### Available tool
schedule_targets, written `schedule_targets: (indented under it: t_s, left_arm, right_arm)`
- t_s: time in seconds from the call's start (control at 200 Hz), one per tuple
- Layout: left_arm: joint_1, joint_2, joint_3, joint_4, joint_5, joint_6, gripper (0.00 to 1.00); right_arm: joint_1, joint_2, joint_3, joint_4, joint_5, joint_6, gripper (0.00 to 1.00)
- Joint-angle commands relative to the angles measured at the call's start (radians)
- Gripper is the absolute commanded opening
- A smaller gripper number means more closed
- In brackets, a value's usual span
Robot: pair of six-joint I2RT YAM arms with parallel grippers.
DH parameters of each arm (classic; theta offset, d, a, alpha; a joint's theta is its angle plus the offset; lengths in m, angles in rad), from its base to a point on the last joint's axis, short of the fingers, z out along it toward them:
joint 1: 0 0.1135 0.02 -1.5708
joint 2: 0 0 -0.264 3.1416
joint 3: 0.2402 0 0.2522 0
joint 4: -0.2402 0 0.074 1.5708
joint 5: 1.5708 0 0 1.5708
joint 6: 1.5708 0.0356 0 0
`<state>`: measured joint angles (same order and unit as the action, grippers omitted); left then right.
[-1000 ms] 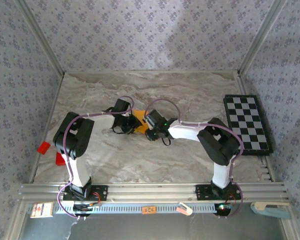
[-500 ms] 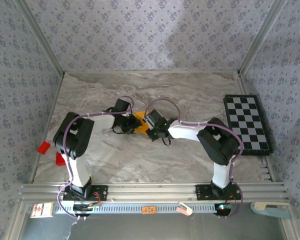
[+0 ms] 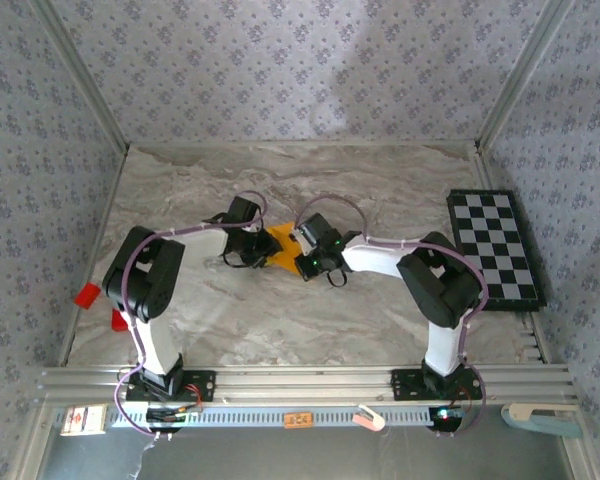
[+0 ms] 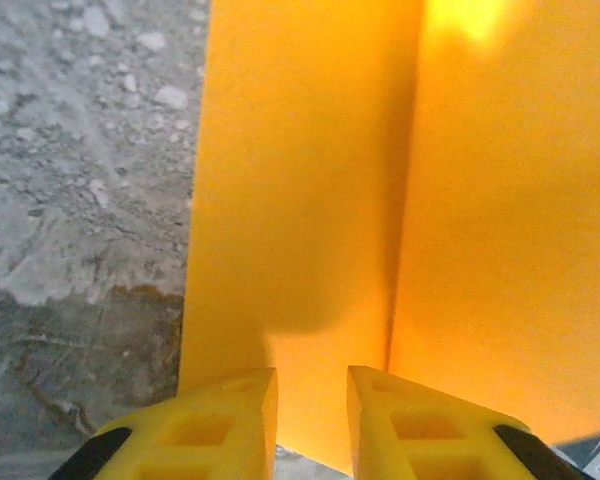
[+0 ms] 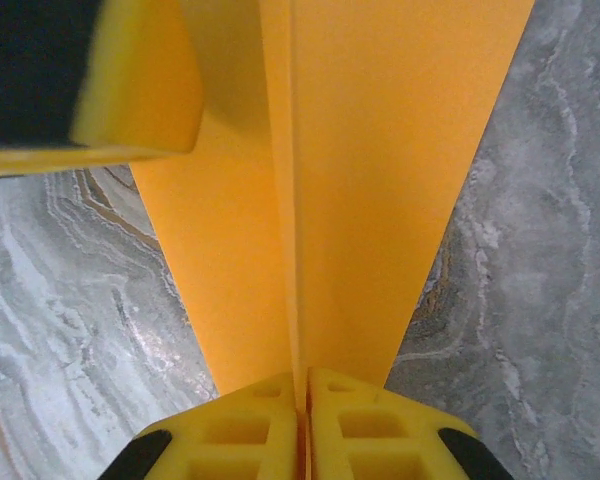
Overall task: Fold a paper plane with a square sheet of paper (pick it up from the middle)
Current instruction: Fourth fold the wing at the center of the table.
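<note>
My grey marbled bench (image 3: 240,320) carries a black-and-white checkerboard (image 3: 494,245); small red blocks (image 3: 87,295) lie far left of it.

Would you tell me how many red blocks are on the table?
2. One red block lies at the table's left edge; the second red block sits nearer, partly behind the left arm. Others may be hidden.

The left arm (image 3: 145,285) and right arm (image 3: 435,285) bend inward, wrists nearly meeting. The right gripper (image 5: 302,385) is pressed closed on the paper (image 5: 380,150); the left gripper (image 4: 312,385) stands narrowly apart, apparently gripping nothing.
</note>
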<state>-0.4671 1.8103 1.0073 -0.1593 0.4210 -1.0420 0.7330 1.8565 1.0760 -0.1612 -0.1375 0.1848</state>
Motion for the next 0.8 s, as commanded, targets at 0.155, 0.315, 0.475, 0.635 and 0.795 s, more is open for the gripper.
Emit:
schedule_targets:
  t_s: [0.155,0.315,0.475,0.635,0.795]
  left_arm:
    - [0.002,-0.109,-0.043,0.088,0.013,0.051,0.27]
    - [0.002,-0.096,-0.095,0.205,0.064,0.026,0.28]
    - [-0.004,-0.074,-0.109,0.265,0.091,0.022,0.28]
    - [-0.014,-0.056,-0.107,0.279,0.097,0.032,0.28]
    - [-0.022,-0.037,-0.1,0.287,0.111,0.047,0.28]
  right_arm:
    - [-0.074,0.029,-0.04,0.038,-0.227,0.075,0.11]
    - [-0.113,0.041,-0.044,0.055,-0.314,0.103,0.1]
    - [-0.142,0.062,-0.043,0.07,-0.395,0.134,0.1]
    - [-0.162,0.079,-0.04,0.074,-0.444,0.161,0.1]
    - [-0.185,0.09,-0.046,0.096,-0.492,0.197,0.1]
